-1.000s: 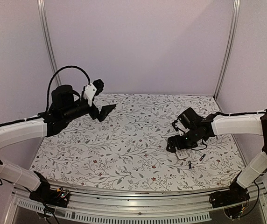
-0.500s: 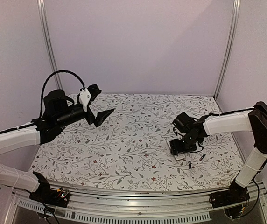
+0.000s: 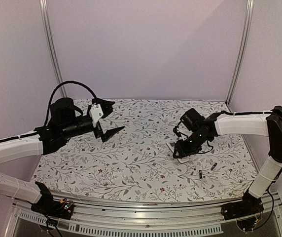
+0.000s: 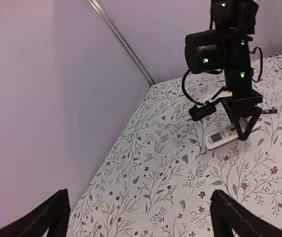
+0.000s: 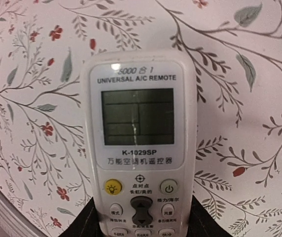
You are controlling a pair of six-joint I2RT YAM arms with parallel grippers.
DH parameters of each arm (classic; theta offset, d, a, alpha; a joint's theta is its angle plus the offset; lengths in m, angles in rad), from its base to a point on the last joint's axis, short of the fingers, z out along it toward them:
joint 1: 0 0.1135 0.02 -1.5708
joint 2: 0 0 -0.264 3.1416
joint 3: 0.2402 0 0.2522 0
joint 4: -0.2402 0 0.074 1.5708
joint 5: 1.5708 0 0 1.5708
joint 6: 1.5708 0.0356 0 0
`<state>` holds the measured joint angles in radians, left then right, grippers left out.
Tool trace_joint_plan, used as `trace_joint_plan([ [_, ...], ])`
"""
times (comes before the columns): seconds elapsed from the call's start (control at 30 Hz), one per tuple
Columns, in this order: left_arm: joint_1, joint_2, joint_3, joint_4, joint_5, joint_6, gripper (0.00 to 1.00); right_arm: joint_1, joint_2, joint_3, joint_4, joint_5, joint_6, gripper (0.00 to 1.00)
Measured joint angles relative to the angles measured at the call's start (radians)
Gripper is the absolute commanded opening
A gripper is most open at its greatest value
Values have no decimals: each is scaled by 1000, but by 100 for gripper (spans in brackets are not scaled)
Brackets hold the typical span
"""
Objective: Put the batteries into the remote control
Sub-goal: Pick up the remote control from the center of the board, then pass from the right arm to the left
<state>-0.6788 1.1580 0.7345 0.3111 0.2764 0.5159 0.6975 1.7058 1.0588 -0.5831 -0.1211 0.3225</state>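
Lying face up on the flowered table (image 3: 131, 148), right of centre in the top view, the remote (image 5: 140, 138) is showing its screen and buttons to the right wrist camera. Its battery bay must therefore be facing down. Whether it is resting on the cloth or riding just above it, I cannot tell. Its long axis is running straight up the wrist frame: the screen end is pointing away from the wrist, and the button end is sitting at the bottom edge between the dark fingers (image 5: 89, 219). The right gripper (image 3: 183, 150) is standing over that end, about half closed, with a finger lying against each long side, so it appears to be clamping the remote across its width. The batteries (image 3: 200, 173) are lying loose lower right of it in the top view, near but apart from both remote and gripper. The left gripper (image 3: 110, 118) is hanging well apart at the left of that frame, spread fully wide and carrying nothing. The right arm is much the nearer. Since the bay is facing down, the remote is probably needing to be turned over about that long axis before any battery can go in.
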Motion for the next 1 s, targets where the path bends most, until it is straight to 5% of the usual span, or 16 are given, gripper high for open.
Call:
trace_joint_plan([
  [0.37,-276,-6,-10,-156,-235,512,85,115,-33,334,-83,-256,-319,24],
  [0.7,-329,2,-62,-148,-290,650,72,207,50,438,-167,-328,-427,25],
  [0.87,-329,33,-62,-127,-297,661,55,232,75,476,-176,-359,-456,25],
  [1.0,-329,47,-60,-123,-307,662,32,244,75,477,-180,-380,-470,24],
])
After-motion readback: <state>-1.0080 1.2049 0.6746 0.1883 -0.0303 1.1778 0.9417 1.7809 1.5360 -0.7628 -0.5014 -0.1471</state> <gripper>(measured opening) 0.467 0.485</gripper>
